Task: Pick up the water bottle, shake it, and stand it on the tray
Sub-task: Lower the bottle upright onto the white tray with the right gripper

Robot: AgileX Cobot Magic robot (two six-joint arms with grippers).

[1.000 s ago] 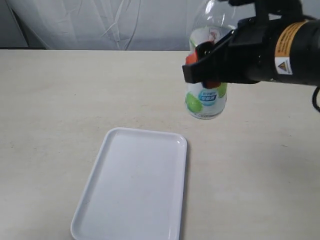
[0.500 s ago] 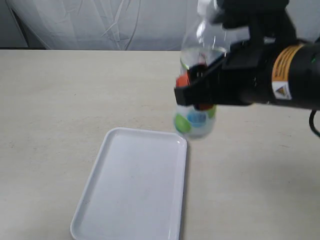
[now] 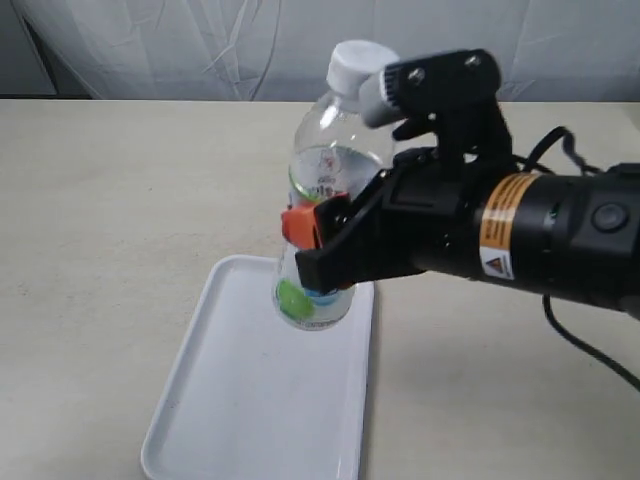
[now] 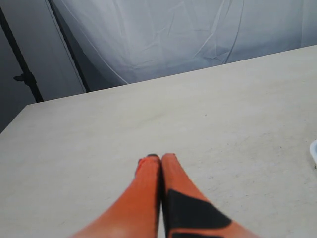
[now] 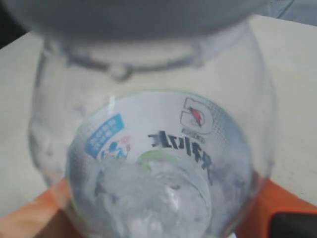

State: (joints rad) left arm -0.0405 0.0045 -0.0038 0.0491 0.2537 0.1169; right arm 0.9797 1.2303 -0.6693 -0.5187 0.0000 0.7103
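Note:
The clear water bottle with its white cap and labelled body is held a little tilted in the air, cap leaning right, its base over the far end of the white tray. My right gripper is shut on the bottle's middle, orange fingers on either side. In the right wrist view the bottle fills the picture from cap downward, with orange fingers at its sides. My left gripper is shut with nothing in it, above bare tabletop, and does not show in the exterior view.
The tray lies lengthwise on a beige table toward the near edge. A white curtain hangs behind the table's far edge. A dark stand rises beyond the table in the left wrist view.
My right gripper has carried the bottle leftward and down from beyond the tray's far right corner to over the tray's far end. The cap now shows in view.

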